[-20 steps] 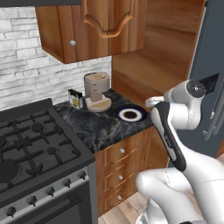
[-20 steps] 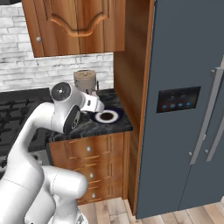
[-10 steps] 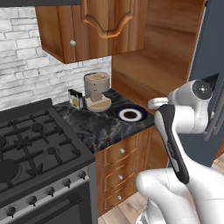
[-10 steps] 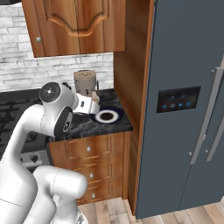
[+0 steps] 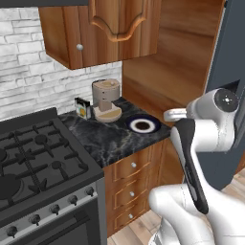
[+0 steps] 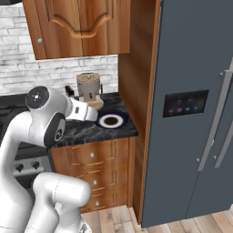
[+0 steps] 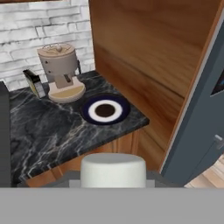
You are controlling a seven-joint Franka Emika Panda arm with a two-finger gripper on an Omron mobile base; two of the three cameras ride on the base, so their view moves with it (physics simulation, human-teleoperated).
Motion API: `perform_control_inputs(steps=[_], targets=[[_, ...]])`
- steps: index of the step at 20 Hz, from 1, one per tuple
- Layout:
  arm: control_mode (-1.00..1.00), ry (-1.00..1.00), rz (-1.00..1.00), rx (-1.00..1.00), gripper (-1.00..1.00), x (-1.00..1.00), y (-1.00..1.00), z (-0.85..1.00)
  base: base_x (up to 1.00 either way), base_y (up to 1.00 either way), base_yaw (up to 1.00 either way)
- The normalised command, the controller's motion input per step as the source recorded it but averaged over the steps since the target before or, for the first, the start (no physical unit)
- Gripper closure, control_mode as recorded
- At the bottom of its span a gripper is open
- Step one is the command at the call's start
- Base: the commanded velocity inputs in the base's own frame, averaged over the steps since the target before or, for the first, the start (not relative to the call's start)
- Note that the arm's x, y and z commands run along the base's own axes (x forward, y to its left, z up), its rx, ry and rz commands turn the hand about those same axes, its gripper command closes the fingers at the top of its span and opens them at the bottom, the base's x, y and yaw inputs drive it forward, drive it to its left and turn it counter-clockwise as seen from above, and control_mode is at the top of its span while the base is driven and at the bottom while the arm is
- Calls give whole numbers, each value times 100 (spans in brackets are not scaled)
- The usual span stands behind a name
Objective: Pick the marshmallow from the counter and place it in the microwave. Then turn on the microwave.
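The claw (image 7: 113, 186) grips one marshmallow (image 7: 113, 169) above the counter (image 7: 52, 127) bearing one plate (image 7: 105, 110) and one coffee machine (image 7: 61, 72).

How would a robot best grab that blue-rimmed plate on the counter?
By its rim, coming down from above on the edge nearest the counter's front. The plate lies flat on the counter and looks too wide to span, so pinching the rim is likely the only purchase. The beige appliance stands close behind it, so the front side seems freer.
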Motion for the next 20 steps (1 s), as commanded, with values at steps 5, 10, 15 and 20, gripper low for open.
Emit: perform_control_inputs(steps=[5,10,15,20], targets=[[-100,0,-2,-1,100,-26,7,16,0,0,0],[-100,0,-1,-1,100,-26,4,16,0,0,0],[-100,-4,0,0,100,-32,0,16,0,0,0],[-100,-5,0,0,100,-37,0,12,0,0,0]])
